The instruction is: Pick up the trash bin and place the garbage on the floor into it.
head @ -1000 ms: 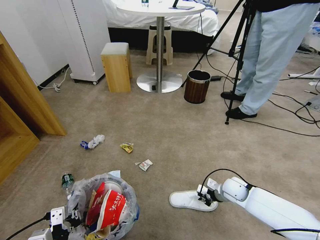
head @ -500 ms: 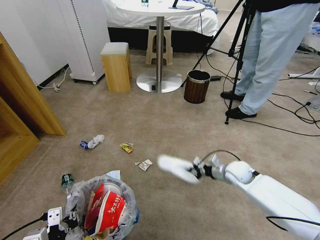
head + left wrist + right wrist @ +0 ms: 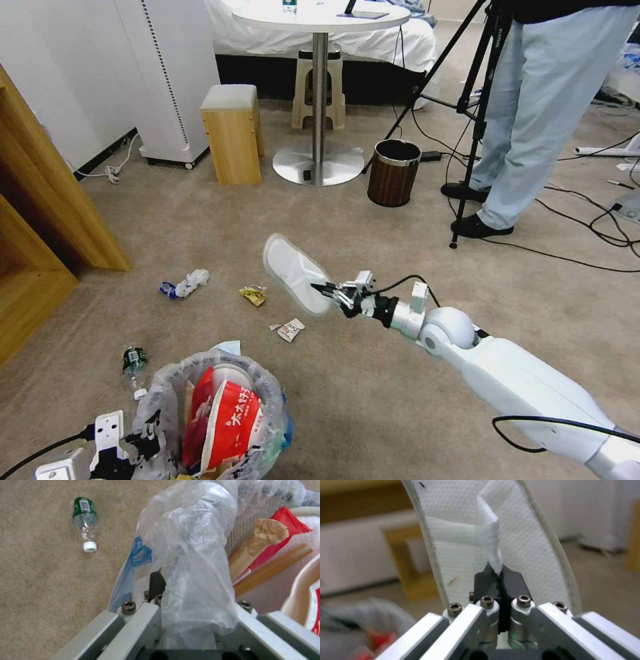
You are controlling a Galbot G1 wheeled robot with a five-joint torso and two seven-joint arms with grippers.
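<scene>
The trash bin [image 3: 220, 420], lined with a crinkly bag and stuffed with red-white litter, hangs at the lower left of the head view. My left gripper [image 3: 143, 440] is shut on its bag-covered rim [image 3: 193, 562]. Raised above the floor [image 3: 373, 400] at mid-frame, my right gripper [image 3: 330, 291] is shut on a white slipper [image 3: 293, 270]. It pinches the slipper's strap [image 3: 491, 542]. Garbage lies on the carpet: a small bottle [image 3: 135, 362] beside the bin, a blue-white wad [image 3: 185, 283], a yellow wrapper [image 3: 255, 295] and a red-white wrapper [image 3: 291, 329].
A brown bin with a metal rim [image 3: 394, 172] stands beyond, near a round table's base [image 3: 319, 163] and a wooden stool [image 3: 233, 133]. A person's legs [image 3: 527, 120] and a tripod [image 3: 477, 127] are at the right, with cables [image 3: 587, 260] on the carpet. Wooden furniture [image 3: 40, 227] flanks the left.
My right gripper has lifted the slipper off the carpet and swung it up and to the left. The bin in my left gripper has shifted slightly.
</scene>
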